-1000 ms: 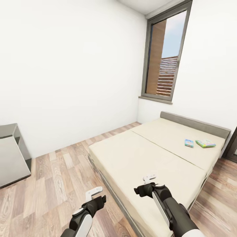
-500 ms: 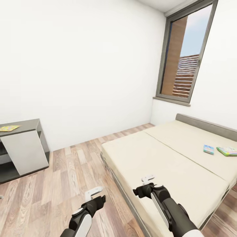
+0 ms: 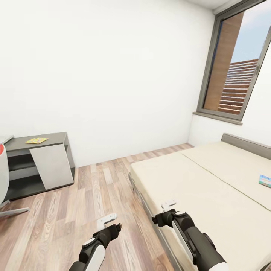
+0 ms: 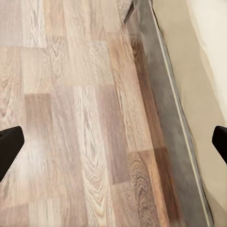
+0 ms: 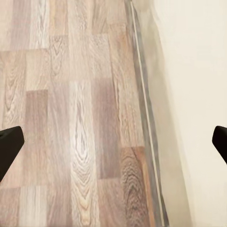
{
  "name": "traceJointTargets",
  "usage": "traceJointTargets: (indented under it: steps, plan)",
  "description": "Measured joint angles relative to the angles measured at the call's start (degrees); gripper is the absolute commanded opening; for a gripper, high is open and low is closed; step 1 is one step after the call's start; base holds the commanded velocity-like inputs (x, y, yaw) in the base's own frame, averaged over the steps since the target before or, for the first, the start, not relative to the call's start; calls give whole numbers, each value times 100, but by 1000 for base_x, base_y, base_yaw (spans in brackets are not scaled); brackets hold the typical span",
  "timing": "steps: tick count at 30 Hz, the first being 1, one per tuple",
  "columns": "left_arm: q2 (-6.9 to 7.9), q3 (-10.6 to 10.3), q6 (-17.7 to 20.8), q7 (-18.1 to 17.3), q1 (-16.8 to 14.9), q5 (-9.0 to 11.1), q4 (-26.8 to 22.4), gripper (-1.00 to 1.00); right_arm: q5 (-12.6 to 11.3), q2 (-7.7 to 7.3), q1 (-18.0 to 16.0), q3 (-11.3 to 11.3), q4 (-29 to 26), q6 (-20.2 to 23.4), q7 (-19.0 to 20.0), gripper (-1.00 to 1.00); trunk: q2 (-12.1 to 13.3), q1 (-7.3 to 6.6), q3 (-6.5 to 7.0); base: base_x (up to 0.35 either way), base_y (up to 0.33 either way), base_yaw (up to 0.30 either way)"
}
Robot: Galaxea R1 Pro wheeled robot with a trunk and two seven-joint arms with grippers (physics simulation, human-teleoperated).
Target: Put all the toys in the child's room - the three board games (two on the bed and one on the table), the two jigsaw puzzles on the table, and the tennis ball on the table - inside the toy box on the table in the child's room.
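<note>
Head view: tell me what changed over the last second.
The camera swung left; nothing in the room itself moved. The bed slid toward the picture's right, so one blue board game now sits at the right edge and the other has left the frame. The table, carrying a flat yellow item, came into view at left. Both arms hold the same pose: left pincer and right pincer open and empty.

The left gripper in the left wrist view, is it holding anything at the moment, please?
No, the left gripper is open, its dark fingertips wide apart with wood floor and the bed's side between them.
</note>
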Motion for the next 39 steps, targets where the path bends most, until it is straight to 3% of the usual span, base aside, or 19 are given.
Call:
traceJointTargets:
  steps: [31, 39]
  plan:
    - [9, -19, -8, 4, 9, 2, 12, 100, 0, 5, 0, 28, 0, 28, -10, 100, 0, 0, 0, 0, 0, 279]
    - [9, -13, -3, 2, 9, 6, 19, 100, -1, -10, 1, 34, -2, 40, 4, 100, 0, 2, 0, -84, -16, 156]
